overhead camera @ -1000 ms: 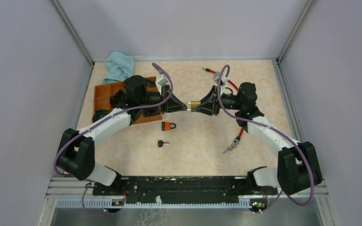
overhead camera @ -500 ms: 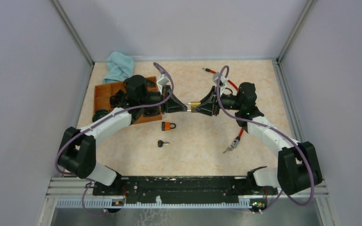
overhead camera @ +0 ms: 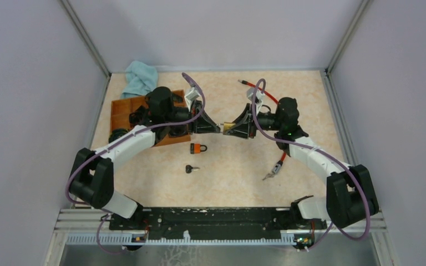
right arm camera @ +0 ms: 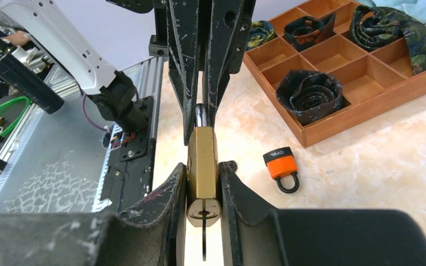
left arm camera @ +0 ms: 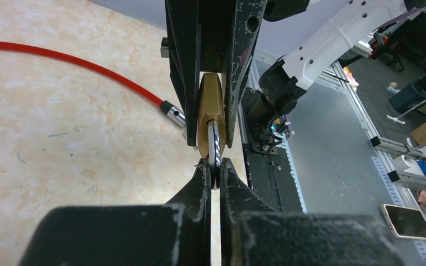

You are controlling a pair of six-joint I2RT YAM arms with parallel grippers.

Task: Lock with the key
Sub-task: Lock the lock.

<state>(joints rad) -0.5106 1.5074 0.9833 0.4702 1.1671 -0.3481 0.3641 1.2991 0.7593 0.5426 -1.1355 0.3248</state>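
A brass padlock [overhead camera: 229, 126] hangs in the air between both grippers at the table's middle. My right gripper [overhead camera: 235, 127] is shut on its body, which shows in the right wrist view [right arm camera: 202, 158]. A key [right arm camera: 203, 244] sits in the keyhole at the near end, seen edge-on. My left gripper [overhead camera: 219, 127] is shut on the silver shackle [left arm camera: 214, 141], its fingertips [left arm camera: 204, 173] pinching the shackle's end. In the left wrist view the brass body [left arm camera: 210, 102] sits between the right gripper's fingers.
An orange padlock [overhead camera: 198, 148] and a black-headed key [overhead camera: 191, 169] lie on the table just in front. A wooden compartment tray [overhead camera: 123, 108] with rolled items is under the left arm, with a blue cloth [overhead camera: 140, 77] behind it. A red cable [overhead camera: 270, 97] runs under the right arm.
The right wrist has shifted slightly left and turned a little, and the padlock sits a touch lower. Both grippers keep their hold.
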